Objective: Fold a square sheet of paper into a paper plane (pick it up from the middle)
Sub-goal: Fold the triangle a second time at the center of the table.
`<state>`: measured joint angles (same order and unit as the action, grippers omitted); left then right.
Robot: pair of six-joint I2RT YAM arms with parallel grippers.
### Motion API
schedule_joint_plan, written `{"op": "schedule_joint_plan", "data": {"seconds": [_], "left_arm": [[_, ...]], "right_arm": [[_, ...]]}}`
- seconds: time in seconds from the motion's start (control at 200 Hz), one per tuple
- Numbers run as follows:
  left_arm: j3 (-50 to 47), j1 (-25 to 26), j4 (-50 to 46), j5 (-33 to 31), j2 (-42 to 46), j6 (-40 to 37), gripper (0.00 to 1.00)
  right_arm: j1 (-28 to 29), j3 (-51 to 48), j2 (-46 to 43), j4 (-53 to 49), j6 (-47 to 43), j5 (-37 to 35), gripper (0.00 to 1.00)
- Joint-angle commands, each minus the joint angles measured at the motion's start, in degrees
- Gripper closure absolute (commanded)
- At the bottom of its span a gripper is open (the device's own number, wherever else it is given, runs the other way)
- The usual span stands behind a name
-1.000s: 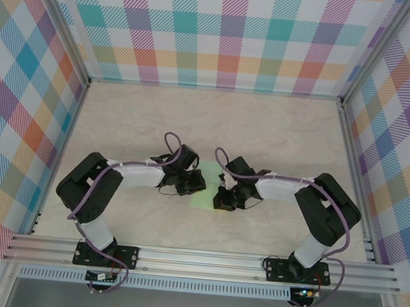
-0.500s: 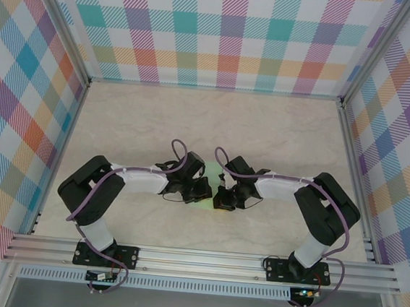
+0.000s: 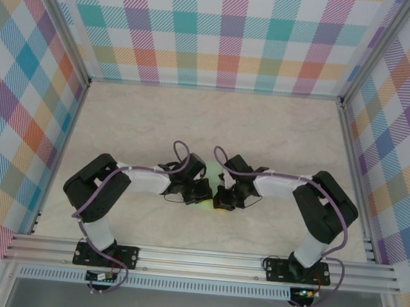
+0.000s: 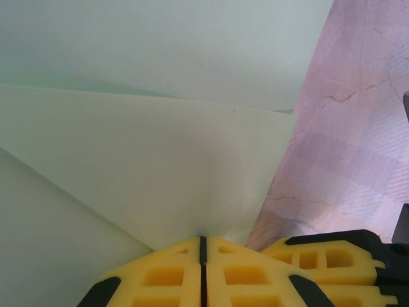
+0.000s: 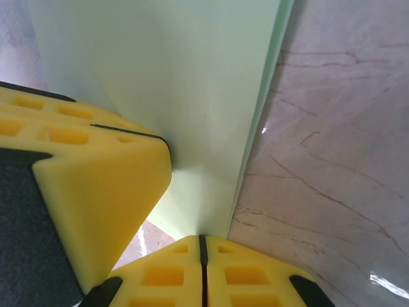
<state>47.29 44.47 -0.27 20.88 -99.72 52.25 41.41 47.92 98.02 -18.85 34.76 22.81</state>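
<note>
Left hand (image 4: 203,239) and right hand (image 5: 202,238), both pinched shut on one square sheet of paper (image 4: 160,160).

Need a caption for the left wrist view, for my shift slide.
The left claw shut on the edge of the folded pale green sheet, the right claw close alongside, marbled table at right.

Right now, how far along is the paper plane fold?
Done: the green sheet shows overlapping layers and a diagonal crease, so folding has begun. In hand: the left hand and right hand are both shut on it. Left: no pointed dart shape yet; most folds likely remain.
</note>
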Motion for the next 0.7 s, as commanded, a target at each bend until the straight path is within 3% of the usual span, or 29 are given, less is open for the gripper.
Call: {"op": "schedule_joint_plan", "data": {"seconds": [0.0,0.415,0.695], "left_arm": [[-1.8,-0.1,-1.5,-4.6,-1.9,-2.6,0.92],[-5.7,-5.5,5.0,-4.0,-1.3,-6.2,0.92],[-5.3,-7.9,3.5,-4.5,0.7,-6.9,0.92]], "right_arm": [[0.4,-1.9,4.7,-11.1,-1.0,-9.7,0.92],[0.4,-1.5,7.6,-13.8,-0.3,-12.8,0.92],[0.5,-1.3,8.4,-14.9,0.0,-14.0,0.92]]}}
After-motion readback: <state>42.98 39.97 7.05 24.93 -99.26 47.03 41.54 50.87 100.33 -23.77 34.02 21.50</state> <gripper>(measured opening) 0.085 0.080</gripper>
